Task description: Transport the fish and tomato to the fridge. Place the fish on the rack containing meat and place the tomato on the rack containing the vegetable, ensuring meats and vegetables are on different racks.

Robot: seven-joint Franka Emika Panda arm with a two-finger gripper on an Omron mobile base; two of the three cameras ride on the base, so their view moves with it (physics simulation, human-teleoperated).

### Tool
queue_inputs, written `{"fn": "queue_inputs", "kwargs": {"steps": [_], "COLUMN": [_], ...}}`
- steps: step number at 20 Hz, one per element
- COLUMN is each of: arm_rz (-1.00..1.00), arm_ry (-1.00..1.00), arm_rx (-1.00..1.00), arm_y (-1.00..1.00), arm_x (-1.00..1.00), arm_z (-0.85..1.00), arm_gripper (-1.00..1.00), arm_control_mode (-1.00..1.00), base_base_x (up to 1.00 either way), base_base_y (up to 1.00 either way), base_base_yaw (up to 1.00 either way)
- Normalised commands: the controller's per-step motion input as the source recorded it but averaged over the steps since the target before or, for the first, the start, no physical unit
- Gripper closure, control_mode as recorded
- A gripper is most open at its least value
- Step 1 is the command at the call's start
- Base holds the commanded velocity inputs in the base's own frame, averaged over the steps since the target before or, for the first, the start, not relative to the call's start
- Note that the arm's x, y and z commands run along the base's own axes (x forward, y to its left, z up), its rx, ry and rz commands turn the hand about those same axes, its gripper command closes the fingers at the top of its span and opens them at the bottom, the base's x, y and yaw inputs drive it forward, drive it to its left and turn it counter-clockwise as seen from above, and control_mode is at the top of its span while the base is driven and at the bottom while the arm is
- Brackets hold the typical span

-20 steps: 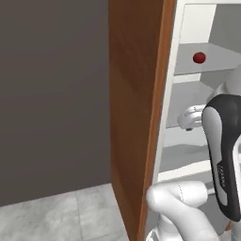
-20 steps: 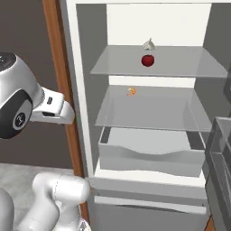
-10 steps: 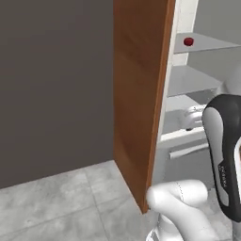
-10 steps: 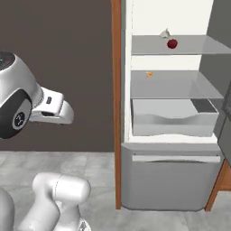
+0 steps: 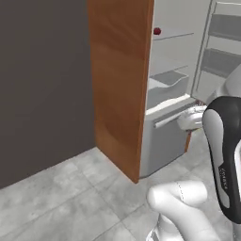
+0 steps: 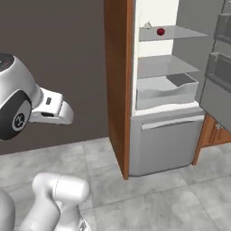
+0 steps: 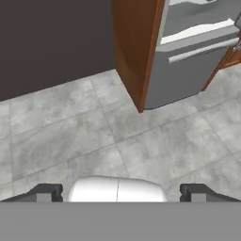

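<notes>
The fridge [image 6: 164, 135] stands open past its brown wood side panel [image 6: 118, 81]. The tomato [image 6: 160, 31] rests on the top rack [image 6: 180, 32], next to the whitish vegetable [image 6: 147, 25]; the left base view shows the tomato [image 5: 156, 31] as well. The middle rack [image 6: 164, 65] lies below, and I cannot make out the meat on it from here. The fish is out of view. My gripper [image 7: 120, 194] is open and holds nothing, with fingertips [image 7: 44, 193] far apart over the floor, well short of the fridge [image 7: 197, 47].
A pale drawer [image 6: 167, 92] sticks out under the middle rack. The fridge door [image 6: 221, 67] with its bins hangs open on the right. A dark wall [image 6: 54, 54] runs to the left of the wood panel. Grey floor tiles [image 7: 70, 136] lie between me and the fridge.
The whole picture has shifted: the base has backed away, so the fridge now looks smaller and farther right. The tomato stays on the top rack. The gripper stays open.
</notes>
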Motion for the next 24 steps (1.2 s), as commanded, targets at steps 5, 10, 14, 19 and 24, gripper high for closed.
{"fn": "queue_inputs", "kwargs": {"steps": [5, 10, 14, 19, 24], "arm_rz": [0.00, 0.00, 0.00, 0.00, 0.00], "arm_ry": [0.00, 0.00, 0.00, 0.00, 0.00], "arm_rx": [0.00, 0.00, 0.00, 0.00, 0.00], "arm_y": [0.00, 0.00, 0.00, 0.00, 0.00], "arm_x": [0.00, 0.00, 0.00, 0.00, 0.00], "arm_z": [0.00, 0.00, 0.00, 0.00, 0.00], "arm_gripper": [-1.00, -1.00, -1.00, -1.00, -1.00], "arm_control_mode": [1.00, 1.00, 1.00, 1.00, 1.00], "base_base_x": [-0.95, -0.78, -0.59, 0.03, 0.42], "base_base_y": [0.61, 0.00, -0.36, -0.95, -0.72], "base_base_yaw": [-0.61, -0.65, -0.55, -0.21, -0.19]}}
